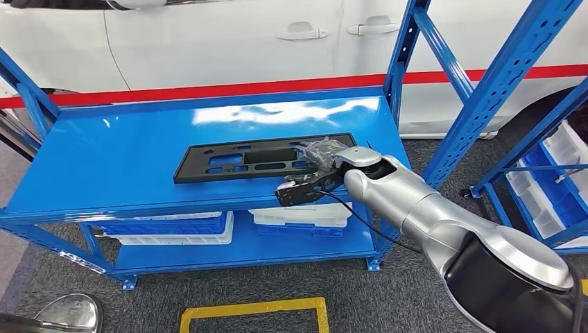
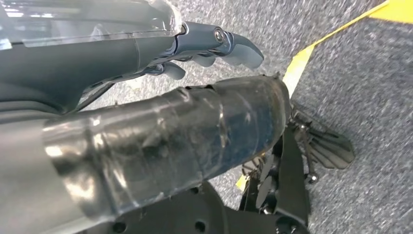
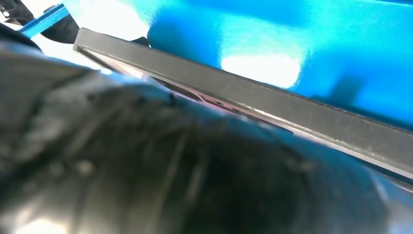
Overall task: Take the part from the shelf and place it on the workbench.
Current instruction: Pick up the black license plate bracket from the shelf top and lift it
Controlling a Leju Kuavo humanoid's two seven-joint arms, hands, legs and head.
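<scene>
A flat black part (image 1: 260, 158) with several cut-outs lies on the blue top shelf (image 1: 125, 152), and its long edge (image 3: 272, 105) runs across the right wrist view. My right hand (image 1: 320, 154), wrapped in clear film, lies over the part's right end. Its fingers are on top and its blurred thumb (image 3: 146, 161) is close against the near edge. My left hand (image 2: 185, 122) hangs over grey carpet, fingers (image 2: 219, 41) loosely extended and holding nothing.
White and blue bins (image 1: 173, 227) (image 1: 301, 216) sit on the lower shelf. Blue uprights (image 1: 405, 48) (image 1: 496, 87) rise at the shelf's right end, and a second rack with bins (image 1: 555, 177) stands further right. A white car is behind. Yellow floor tape (image 1: 253, 306) lies in front.
</scene>
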